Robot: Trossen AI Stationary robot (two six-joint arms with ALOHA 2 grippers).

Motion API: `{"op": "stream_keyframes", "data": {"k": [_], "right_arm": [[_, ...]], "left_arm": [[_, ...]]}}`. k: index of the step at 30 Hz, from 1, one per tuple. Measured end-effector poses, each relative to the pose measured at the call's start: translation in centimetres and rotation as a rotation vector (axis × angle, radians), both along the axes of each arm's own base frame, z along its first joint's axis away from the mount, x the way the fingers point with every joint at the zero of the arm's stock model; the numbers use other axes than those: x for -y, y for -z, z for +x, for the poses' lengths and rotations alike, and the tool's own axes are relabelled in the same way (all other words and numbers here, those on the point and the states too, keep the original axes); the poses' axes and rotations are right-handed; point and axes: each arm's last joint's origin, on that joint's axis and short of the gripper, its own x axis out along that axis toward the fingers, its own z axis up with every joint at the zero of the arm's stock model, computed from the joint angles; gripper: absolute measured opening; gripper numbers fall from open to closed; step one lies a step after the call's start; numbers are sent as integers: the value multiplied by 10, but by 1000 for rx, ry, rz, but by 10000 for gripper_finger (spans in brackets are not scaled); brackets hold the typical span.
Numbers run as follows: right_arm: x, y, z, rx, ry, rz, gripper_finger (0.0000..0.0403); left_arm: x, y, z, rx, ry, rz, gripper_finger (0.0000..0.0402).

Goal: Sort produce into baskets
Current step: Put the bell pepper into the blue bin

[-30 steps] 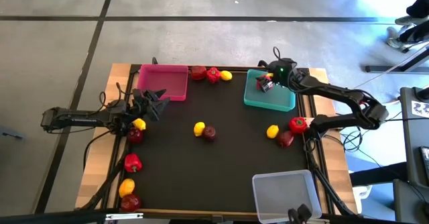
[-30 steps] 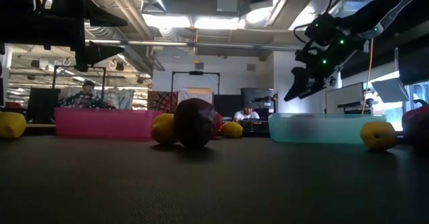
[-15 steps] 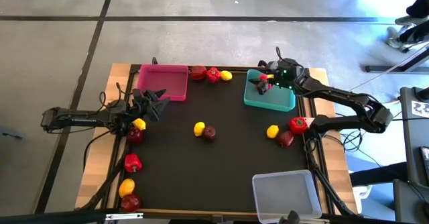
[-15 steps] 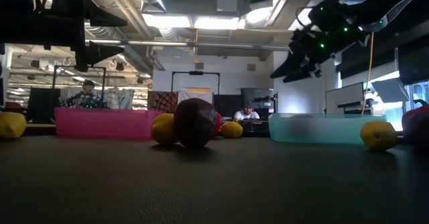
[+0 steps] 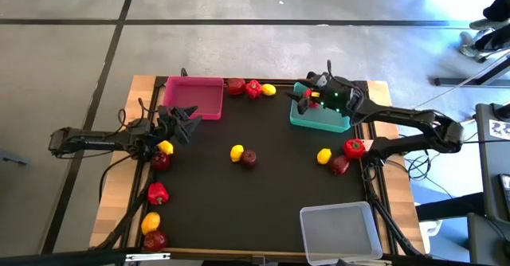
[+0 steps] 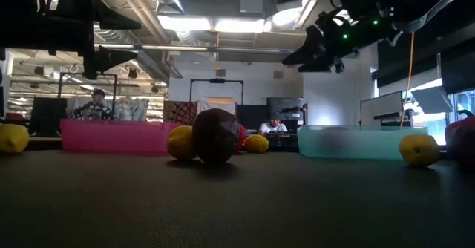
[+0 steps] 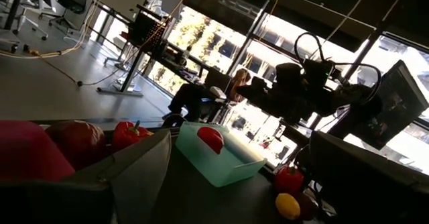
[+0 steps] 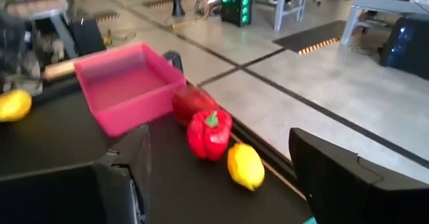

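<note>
The right gripper (image 5: 307,97) is being held high over the teal tray (image 5: 319,118), fingers apart, empty. The left gripper (image 5: 190,116) is being held open beside the pink tray (image 5: 194,96) on the black table (image 5: 239,202).

Three baskets (image 5: 196,97) ring the table (image 5: 271,186); produce (image 5: 243,154) lies between.

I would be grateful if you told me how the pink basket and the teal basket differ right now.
The pink basket sits at the table's far left; the teal basket sits at the far right. The pink basket looks empty, while the teal basket holds a red piece of produce. The left tool hovers beside the pink basket; the right tool hangs over the teal one's edge. Both are shallow rectangular trays of like size.
</note>
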Motion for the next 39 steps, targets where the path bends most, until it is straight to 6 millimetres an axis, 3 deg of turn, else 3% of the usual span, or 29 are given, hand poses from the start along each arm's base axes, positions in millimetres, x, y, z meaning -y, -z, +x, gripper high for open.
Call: {"op": "stream_keyframes", "data": {"k": [14, 24, 32, 39], "right_arm": [[29, 5, 54, -38, -77, 102, 264], [56, 9, 96, -69, -75, 77, 265], [71, 18, 127, -164, -162, 121, 305], [81, 31, 137, -174, -39, 139, 310]], "left_arm": [[0, 0, 0, -2, 1, -5, 351], [0, 1, 0, 14, 6, -30, 351], [0, 1, 0, 15, 6, -32, 351], [0, 1, 0, 15, 6, -32, 351]]}}
